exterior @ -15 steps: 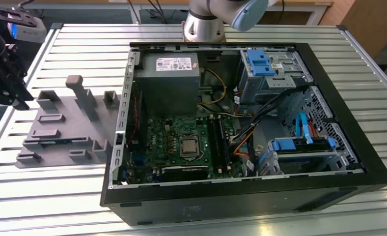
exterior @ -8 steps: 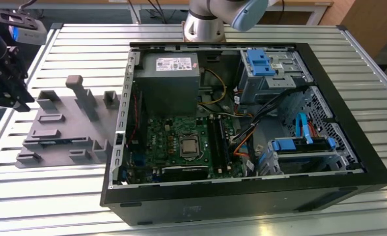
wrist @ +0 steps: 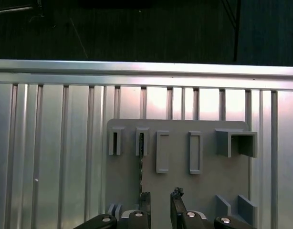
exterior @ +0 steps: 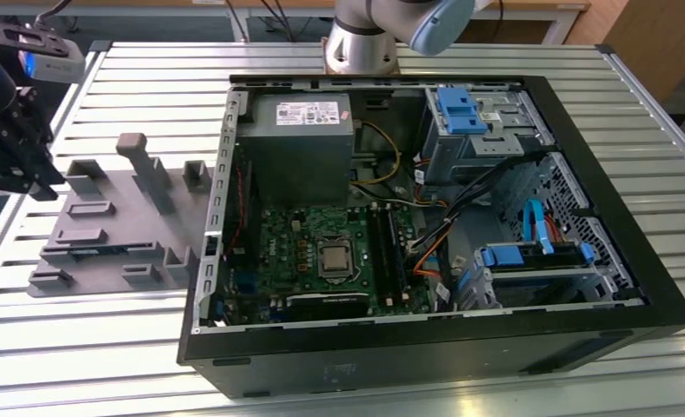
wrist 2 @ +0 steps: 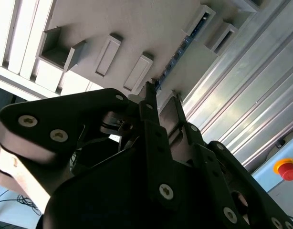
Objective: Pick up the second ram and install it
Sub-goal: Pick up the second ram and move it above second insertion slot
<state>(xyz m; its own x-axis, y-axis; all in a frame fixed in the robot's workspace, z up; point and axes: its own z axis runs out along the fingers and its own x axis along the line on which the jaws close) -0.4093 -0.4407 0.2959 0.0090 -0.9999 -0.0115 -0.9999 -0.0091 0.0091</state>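
Note:
The second ram (wrist 2: 179, 53) is a thin blue stick with small dark chips, standing on edge in a slot of the grey tray (wrist 2: 137, 28). In the first wrist view the ram (wrist: 141, 164) is a narrow dark line between two raised blocks of the tray (wrist: 208, 181). My gripper (wrist: 161, 200) hovers above the tray, open, with nothing between its fingers. One fingertip (wrist: 144, 198) lines up with the near end of the ram, apart from it. In the exterior view the gripper (exterior: 29, 174) hangs over the far edge of the tray (exterior: 110, 230), at the exterior view's left.
An open black computer case (exterior: 435, 339) lies right of the tray, holding the green motherboard (exterior: 308, 248), a grey power supply (exterior: 302, 143) and blue drive brackets (exterior: 459, 109). The slatted metal table (exterior: 88, 365) ends just beyond the tray (wrist: 146, 67). The arm's base (exterior: 360, 43) stands behind the case.

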